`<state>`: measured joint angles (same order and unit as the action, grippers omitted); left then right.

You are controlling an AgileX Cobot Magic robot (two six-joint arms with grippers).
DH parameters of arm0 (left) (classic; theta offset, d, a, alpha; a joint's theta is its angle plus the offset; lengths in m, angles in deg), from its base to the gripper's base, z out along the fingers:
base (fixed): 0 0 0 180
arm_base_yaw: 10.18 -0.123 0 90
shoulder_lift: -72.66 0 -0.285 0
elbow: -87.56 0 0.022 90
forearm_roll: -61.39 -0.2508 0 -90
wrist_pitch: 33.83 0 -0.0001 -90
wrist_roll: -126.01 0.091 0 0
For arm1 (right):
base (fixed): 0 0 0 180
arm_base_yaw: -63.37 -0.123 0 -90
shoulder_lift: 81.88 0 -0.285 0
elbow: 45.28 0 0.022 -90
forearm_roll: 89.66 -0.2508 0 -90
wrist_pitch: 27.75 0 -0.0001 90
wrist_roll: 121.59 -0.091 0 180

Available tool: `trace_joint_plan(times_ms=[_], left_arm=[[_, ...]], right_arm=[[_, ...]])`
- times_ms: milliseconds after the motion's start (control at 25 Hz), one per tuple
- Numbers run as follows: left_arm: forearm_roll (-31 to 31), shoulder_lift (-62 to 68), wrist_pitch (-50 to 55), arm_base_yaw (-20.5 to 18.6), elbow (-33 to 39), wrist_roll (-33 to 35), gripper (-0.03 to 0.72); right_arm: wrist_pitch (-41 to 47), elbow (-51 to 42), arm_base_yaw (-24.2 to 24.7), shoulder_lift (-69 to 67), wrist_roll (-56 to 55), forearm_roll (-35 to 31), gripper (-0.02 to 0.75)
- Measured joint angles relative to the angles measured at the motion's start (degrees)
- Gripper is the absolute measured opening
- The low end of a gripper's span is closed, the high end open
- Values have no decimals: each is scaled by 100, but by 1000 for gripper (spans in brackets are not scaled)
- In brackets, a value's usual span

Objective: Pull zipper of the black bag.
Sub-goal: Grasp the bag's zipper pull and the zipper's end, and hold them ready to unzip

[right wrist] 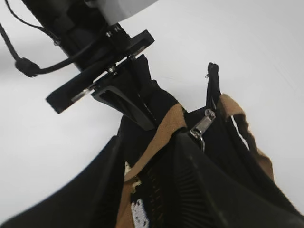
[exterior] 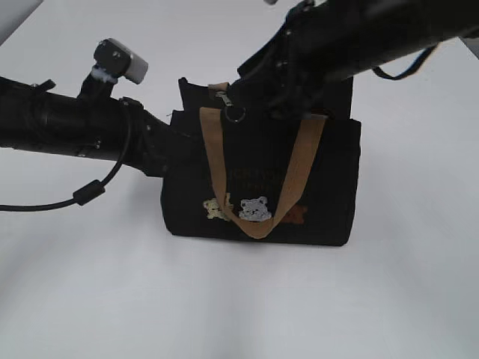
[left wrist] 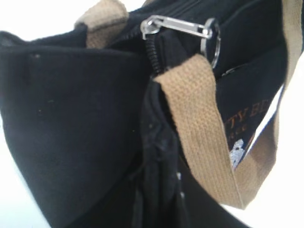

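The black bag [exterior: 329, 187] stands upright mid-table, with a tan handle hanging over its front and the bear patches. The silver zipper pull with its ring [exterior: 230, 107] lies on top near the bag's left end. It also shows in the left wrist view [left wrist: 178, 27] and the right wrist view [right wrist: 203, 122]. My left gripper [exterior: 172, 146] is shut on the fabric at the bag's left end [left wrist: 71, 118]; the right wrist view shows it pinching there [right wrist: 135, 107]. My right gripper [exterior: 273, 101] hovers open over the bag's top [right wrist: 152, 137], its fingers either side of the tan handle, one fingertip right beside the pull.
The white table [exterior: 239, 307] surrounds the bag. The left arm's cable [exterior: 86, 193] loops over the table at the left. The tan handle [left wrist: 199, 128] hangs just below the pull.
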<state>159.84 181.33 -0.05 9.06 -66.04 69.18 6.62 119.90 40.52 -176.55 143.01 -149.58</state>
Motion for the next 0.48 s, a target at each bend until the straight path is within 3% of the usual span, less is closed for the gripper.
trace_joint_plan(times_ms=[200,480], left_arm=[[-72,-50,-100,-6,9,0,63],[-80,-55,-105,-10,9,0,63]], right_arm=[[-103,868,-187,-887,-367,785,286],[-245,1073,-197,-1396,-414,1055,286]])
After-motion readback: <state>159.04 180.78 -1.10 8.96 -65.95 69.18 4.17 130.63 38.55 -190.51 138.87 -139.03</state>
